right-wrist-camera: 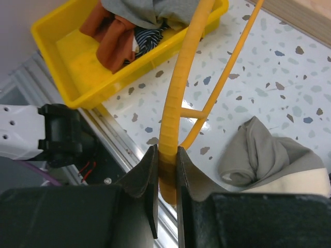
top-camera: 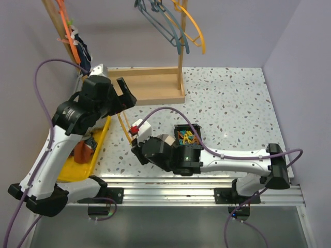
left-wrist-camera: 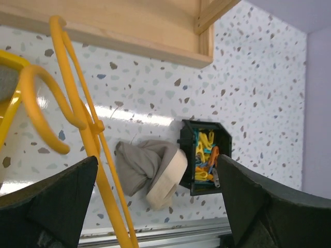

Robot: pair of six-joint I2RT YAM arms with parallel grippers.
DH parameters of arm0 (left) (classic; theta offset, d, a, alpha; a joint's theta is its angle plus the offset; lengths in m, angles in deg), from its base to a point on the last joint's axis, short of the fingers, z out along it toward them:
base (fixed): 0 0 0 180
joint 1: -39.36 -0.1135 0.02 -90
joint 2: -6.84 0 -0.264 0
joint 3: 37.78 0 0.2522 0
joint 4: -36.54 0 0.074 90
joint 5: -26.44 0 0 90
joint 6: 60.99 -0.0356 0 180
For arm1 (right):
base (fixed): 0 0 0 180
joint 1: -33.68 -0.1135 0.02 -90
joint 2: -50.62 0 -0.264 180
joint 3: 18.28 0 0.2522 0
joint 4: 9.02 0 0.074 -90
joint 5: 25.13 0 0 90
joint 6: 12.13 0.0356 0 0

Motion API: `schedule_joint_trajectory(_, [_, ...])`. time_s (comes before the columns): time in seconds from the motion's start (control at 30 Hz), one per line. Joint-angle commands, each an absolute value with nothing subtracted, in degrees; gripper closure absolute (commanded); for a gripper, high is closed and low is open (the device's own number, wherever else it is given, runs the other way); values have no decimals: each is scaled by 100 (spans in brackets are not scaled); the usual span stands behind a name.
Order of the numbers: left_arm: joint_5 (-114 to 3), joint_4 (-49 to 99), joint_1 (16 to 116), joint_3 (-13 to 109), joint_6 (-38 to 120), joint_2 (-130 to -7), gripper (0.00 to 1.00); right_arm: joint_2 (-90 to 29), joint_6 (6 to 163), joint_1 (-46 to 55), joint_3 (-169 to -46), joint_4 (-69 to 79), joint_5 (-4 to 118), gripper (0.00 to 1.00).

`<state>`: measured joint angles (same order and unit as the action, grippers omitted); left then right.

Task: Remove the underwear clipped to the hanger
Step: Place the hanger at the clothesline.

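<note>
My right gripper (right-wrist-camera: 167, 166) is shut on the lower end of a yellow hanger (right-wrist-camera: 181, 88); in the top view that gripper (top-camera: 136, 148) sits near the table's front. A grey underwear with a pale waistband (right-wrist-camera: 269, 155) lies loose on the table beside it, and shows in the left wrist view (left-wrist-camera: 150, 168) and the top view (top-camera: 166, 140). Rust-brown (right-wrist-camera: 111, 36), grey (right-wrist-camera: 150, 10) and dark navy (right-wrist-camera: 150, 39) underwear lie in the yellow tray (right-wrist-camera: 67, 57). My left gripper (left-wrist-camera: 155, 206) is open and empty, hovering above the hanger (left-wrist-camera: 88, 134); in the top view it (top-camera: 124, 93) is near the wooden base.
A black box of coloured plastic clips (top-camera: 187, 135) stands right of the grey underwear. A wooden rack base (top-camera: 150, 85) with an upright post sits at the back. Blue and orange hangers (top-camera: 176, 20) hang above it. The yellow tray (top-camera: 101, 142) is at the left edge.
</note>
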<state>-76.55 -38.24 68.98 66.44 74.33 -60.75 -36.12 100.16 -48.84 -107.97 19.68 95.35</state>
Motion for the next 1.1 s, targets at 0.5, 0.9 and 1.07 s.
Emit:
schedule_joint_trajectory(0.5, [-9538, -3496, 6862, 6757, 7735, -3588, 0, -2979, 10653, -2662, -12279, 2467, 7007, 100])
schedule_joint_trajectory(0.9, [-9089, -3822, 6854, 6440, 7595, -3570, 0, -5210, 10459, -1660, -15340, 3559, 6584, 100])
schedule_joint_trajectory(1.07, [-9089, -3918, 6862, 6423, 7621, -3517, 0, -6213, 10538, -1150, -16990, 3813, 5927, 100])
